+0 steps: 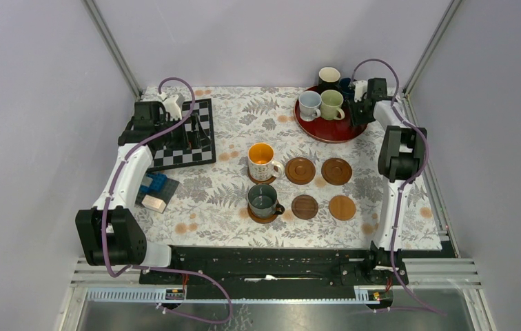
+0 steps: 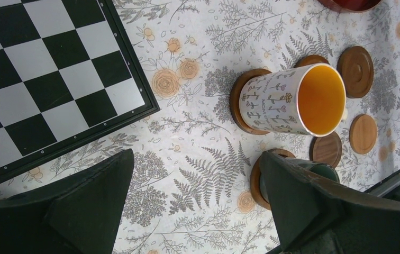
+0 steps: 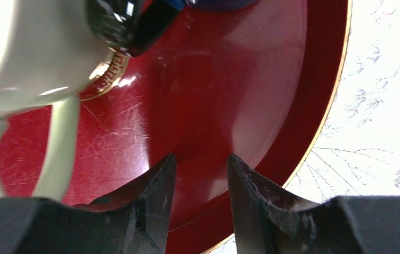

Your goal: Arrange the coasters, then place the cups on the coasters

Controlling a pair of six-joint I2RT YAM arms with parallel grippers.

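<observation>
Six wooden coasters lie in a two-by-three grid. The white, orange-inside cup (image 1: 261,162) (image 2: 293,100) and the dark grey-green cup (image 1: 263,200) (image 2: 325,170) each stand on one. The other coasters (image 1: 300,170) (image 1: 336,171) (image 1: 305,207) (image 1: 342,207) are bare. On the red tray (image 1: 327,131) (image 3: 229,79) stand the pale blue-white cup (image 1: 309,105), pale green cup (image 1: 331,103) (image 3: 28,47), black cup (image 1: 329,76) and navy cup (image 1: 345,86). My right gripper (image 1: 361,103) (image 3: 200,164) is down inside the tray at its right side, jaws slightly apart, empty. My left gripper (image 1: 187,134) (image 2: 197,159) is wide open over the tablecloth.
A chessboard (image 1: 185,134) (image 2: 39,79) lies at the back left under my left arm. A blue box with a card (image 1: 154,189) sits at the left edge. Metal frame posts stand at both back corners.
</observation>
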